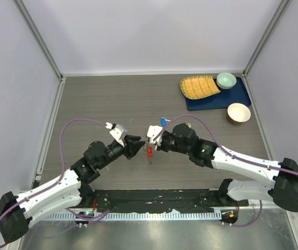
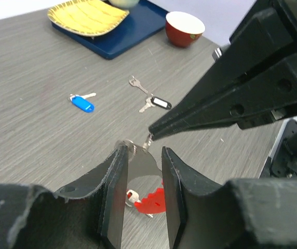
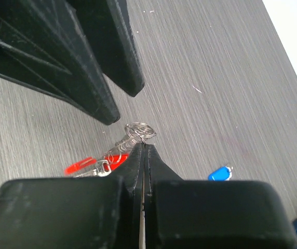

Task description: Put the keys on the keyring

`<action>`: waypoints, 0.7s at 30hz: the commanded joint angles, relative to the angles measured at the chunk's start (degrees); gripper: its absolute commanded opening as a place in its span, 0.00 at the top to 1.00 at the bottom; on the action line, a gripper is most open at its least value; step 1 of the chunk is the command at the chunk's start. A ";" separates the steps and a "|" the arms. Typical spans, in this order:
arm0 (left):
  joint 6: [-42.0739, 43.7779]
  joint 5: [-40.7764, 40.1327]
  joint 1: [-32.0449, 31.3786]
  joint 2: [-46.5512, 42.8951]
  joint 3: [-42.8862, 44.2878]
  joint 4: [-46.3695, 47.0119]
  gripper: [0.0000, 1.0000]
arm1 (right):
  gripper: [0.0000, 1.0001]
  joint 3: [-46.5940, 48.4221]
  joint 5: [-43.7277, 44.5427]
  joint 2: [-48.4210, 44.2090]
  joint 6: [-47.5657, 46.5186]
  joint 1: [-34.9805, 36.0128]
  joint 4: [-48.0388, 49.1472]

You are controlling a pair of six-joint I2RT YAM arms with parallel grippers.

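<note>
The keyring's wire ring [image 3: 139,130] is pinched at the tips of my shut right gripper [image 3: 144,146], held above the table with its red fob [image 2: 151,202] hanging below. My left gripper [image 2: 143,150] stands open right in front of it, the ring [image 2: 130,148] at the tip of its left finger and nothing between the pads. In the top view both grippers meet at mid-table, left [image 1: 137,147] and right [image 1: 150,141]. Loose on the table lie the blue key [image 2: 81,102], the black key [image 2: 159,102] and the plain silver key [image 2: 135,83].
At the back right a dark blue tray [image 1: 243,96] carries a yellow plate [image 1: 198,86] and a pale green bowl [image 1: 226,80]. A red bowl [image 1: 238,112] stands by the tray's near edge. Grey walls close in the table on three sides.
</note>
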 commanded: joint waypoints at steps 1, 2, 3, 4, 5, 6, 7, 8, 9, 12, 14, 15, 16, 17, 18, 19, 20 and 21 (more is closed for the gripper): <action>4.47 6.48 0.28 1.87 2.40 -2.63 0.64 | 0.99 3.05 2.15 -1.64 -2.78 0.50 0.74; 4.83 7.09 0.37 2.31 2.05 -1.92 0.64 | 0.99 3.05 2.07 -1.72 -2.96 0.68 0.47; 5.18 8.93 0.28 2.58 1.79 -1.05 0.64 | 0.99 3.05 1.98 -1.81 -2.96 0.68 0.39; 5.62 9.81 0.37 3.19 1.44 0.79 0.64 | 0.99 3.05 1.98 -1.99 -2.96 0.94 0.38; 6.32 10.95 0.37 3.63 1.00 1.68 0.64 | 0.99 3.05 1.89 -1.99 -3.05 1.12 0.21; 6.76 12.18 0.37 3.90 0.64 2.64 0.64 | 0.99 3.05 1.80 -2.08 -3.14 1.29 0.03; 7.29 12.63 0.46 4.25 0.29 4.57 0.64 | 0.99 3.14 1.71 -2.08 -3.31 1.29 -0.05; 8.77 12.98 0.46 4.60 -0.32 5.46 0.64 | 0.99 3.14 1.63 -2.08 -3.40 1.47 -0.40; 9.74 13.33 0.37 4.78 -0.67 6.08 0.65 | 0.99 3.22 1.45 -2.08 -3.40 1.56 -0.49; 13.86 12.99 0.37 4.69 -2.34 9.15 0.65 | 0.99 3.49 0.75 -2.08 -3.40 2.00 -1.11; 14.94 12.55 0.37 4.34 -3.74 11.09 0.68 | 0.99 3.58 0.57 -2.08 -3.49 2.09 -1.37; 17.46 12.20 0.37 4.08 -4.19 11.70 0.70 | 0.99 3.66 0.48 -2.16 -3.49 2.17 -1.55; 18.10 12.11 0.46 3.90 -4.54 11.79 0.71 | 0.99 3.75 0.40 -2.17 -3.49 2.26 -1.72; 18.62 12.19 0.37 3.73 -4.72 11.71 0.73 | 0.99 3.75 0.22 -2.08 -3.49 2.35 -1.81; 19.15 12.11 0.37 3.55 -4.89 11.79 0.74 | 0.99 3.84 0.13 -2.08 -3.49 2.52 -1.90; 19.77 11.93 0.37 3.46 -5.16 12.40 0.74 | 0.99 3.84 0.04 -1.99 -3.49 2.70 -1.99; 20.12 12.02 0.37 3.29 -5.68 12.84 0.74 | 0.99 3.93 -0.04 -1.90 -3.49 2.70 -2.25; 20.47 12.28 0.46 3.29 -5.86 13.28 0.74 | 0.99 4.02 -0.13 -1.81 -3.49 2.79 -2.34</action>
